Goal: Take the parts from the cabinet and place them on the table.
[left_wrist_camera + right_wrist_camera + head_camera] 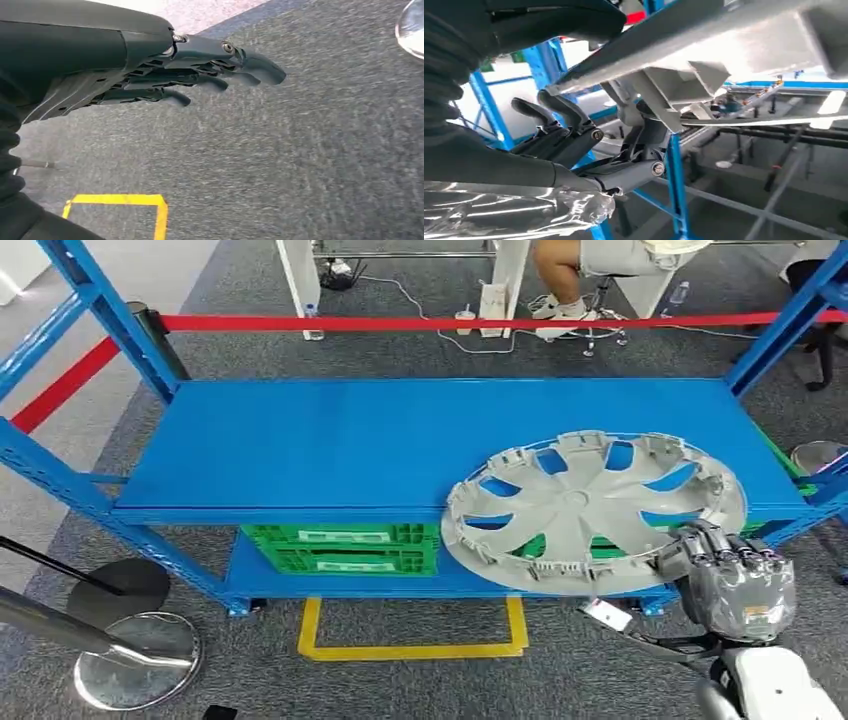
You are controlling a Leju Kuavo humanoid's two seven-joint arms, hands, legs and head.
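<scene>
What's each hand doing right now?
Left hand: open, holding nothing, hanging over the floor.
Right hand: gripping the wheel cover at its rim.

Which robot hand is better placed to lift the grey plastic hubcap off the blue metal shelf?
Right. The right robot hand already grips the rim of the grey plastic hubcap overhanging the blue metal shelf. The left robot hand hangs open over grey carpet.

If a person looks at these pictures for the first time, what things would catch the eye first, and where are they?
The large grey wheel cover stands out first: it lies at the right front of the blue shelf, jutting past its front edge, and the right hand grips its rim. Below the shelf sits a green crate, with a yellow floor marking in front. The left hand hangs over grey carpet, holding nothing.
</scene>
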